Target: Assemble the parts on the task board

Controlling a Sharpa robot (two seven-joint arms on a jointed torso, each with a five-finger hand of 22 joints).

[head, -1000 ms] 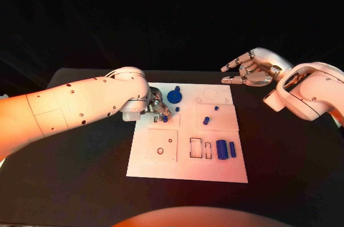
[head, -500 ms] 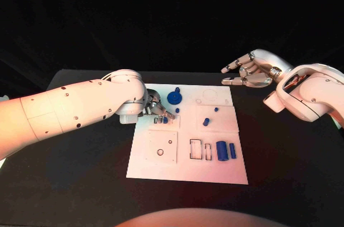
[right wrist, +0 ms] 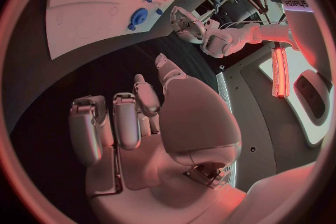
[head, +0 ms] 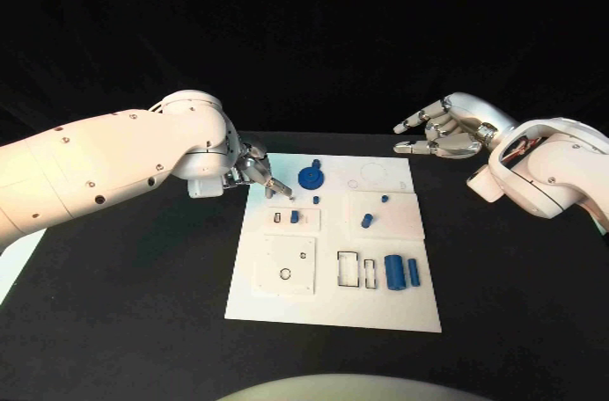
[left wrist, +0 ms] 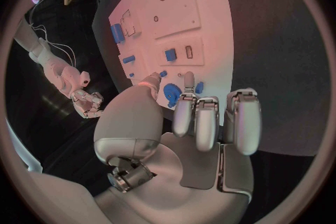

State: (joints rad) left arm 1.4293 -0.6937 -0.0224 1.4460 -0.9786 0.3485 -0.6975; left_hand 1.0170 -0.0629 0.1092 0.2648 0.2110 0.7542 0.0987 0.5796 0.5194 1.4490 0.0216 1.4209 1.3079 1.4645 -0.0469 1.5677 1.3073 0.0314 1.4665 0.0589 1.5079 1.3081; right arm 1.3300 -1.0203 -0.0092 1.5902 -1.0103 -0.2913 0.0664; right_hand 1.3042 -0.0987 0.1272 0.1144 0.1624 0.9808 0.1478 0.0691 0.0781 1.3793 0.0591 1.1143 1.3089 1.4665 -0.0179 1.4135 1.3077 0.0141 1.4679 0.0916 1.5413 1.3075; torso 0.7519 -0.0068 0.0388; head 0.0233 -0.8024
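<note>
Task board (head: 333, 309) is the white plate sitting dead centre on the black table (head: 140, 313), long axis running 6 to 12 from the robot's seat

Nearest end of it has a square raised plate (head: 287, 262) at about 7 o'clock and two empty rectangular slots (head: 355, 271) next to it. Just right of those, two blue cylinders (head: 402, 271) lie side by side, long axes pointing 12 to 6, loose on the board rather than seated as far as I can tell

Mid board: a small blue block (head: 296, 216) stands in the little raised tile with an open slot beside it, and a short blue peg (head: 367, 219) lies at roughly 3 o'clock from it. Further out there's a tiny blue stud (head: 384, 192), then the blue round gear-ish part (head: 311, 174) near the far edge, with an empty circular outline to its right

Left hand (head: 258, 170) hangs above the board's far left corner, nothing in it, fingers nearly closed and pointing down; the small blue block lies at about 5 o'clock from it and close, so I'd guess this hand owns that side. Right hand (head: 444, 130) is well off past the far right corner, released too, fingers half curled around nothing, and clearly the farther of the two from any part
</note>
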